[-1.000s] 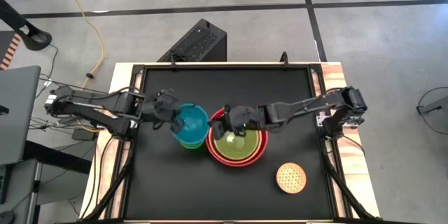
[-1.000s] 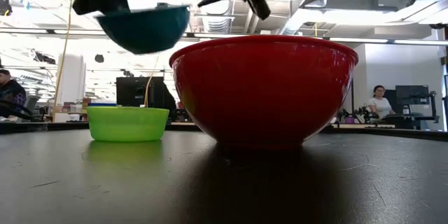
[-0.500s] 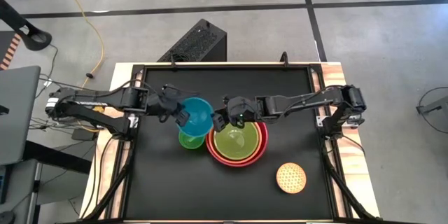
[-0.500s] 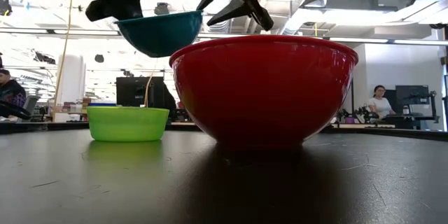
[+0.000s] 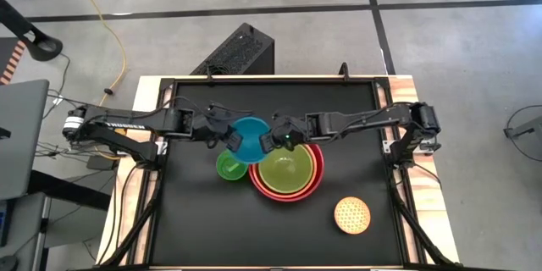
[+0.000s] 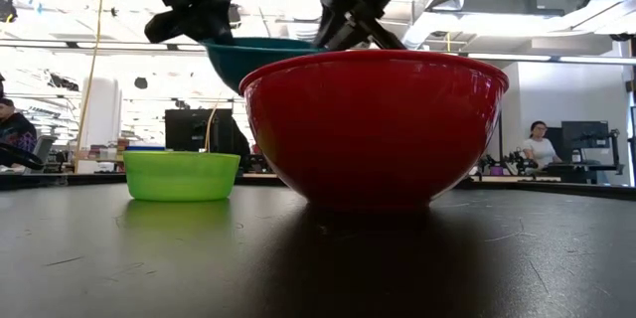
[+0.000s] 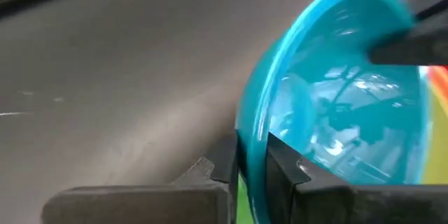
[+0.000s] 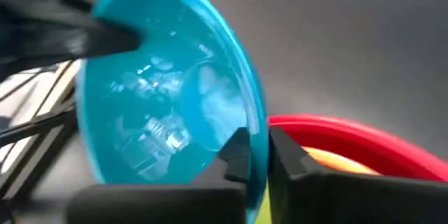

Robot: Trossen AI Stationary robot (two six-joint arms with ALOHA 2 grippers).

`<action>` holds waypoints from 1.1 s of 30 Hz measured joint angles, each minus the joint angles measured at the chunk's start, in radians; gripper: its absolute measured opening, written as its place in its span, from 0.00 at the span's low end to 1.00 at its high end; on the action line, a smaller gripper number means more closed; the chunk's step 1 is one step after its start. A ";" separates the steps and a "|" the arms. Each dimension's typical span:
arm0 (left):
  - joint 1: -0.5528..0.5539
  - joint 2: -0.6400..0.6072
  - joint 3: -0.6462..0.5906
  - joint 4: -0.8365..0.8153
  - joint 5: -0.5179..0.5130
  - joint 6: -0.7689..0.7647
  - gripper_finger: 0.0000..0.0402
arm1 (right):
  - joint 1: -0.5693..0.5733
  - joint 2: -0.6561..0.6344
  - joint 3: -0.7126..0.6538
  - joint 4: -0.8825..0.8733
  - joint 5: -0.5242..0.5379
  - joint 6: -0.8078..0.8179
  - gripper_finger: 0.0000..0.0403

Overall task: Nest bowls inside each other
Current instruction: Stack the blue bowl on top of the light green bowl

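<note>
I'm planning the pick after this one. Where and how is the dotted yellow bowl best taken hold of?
Likely by its rim, from above. In the high view the dotted yellow bowl sits alone on the black table, apart from the red bowl, with free space all round. Its round wall gives no flat sides, so one finger inside and one outside the thin edge should hold best. The right claw is the nearer one.

Six bowls on one black table: a teal bowl, a bright green bowl, a red bowl holding an orange bowl and an olive bowl, plus a dotted yellow bowl. Two robot arms, one from each side. Two people sit in the background.
</note>
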 joint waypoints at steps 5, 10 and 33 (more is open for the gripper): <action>-0.001 -0.007 0.001 0.063 0.018 0.019 0.17 | -0.007 -0.003 0.000 -0.046 0.009 0.006 0.02; 0.000 -0.035 0.062 0.053 0.076 0.134 0.29 | -0.022 -0.040 -0.001 -0.112 -0.010 -0.011 0.02; -0.003 -0.567 -0.174 -0.069 -0.112 0.111 0.36 | 0.161 -0.269 -0.277 -0.162 -0.056 0.319 0.02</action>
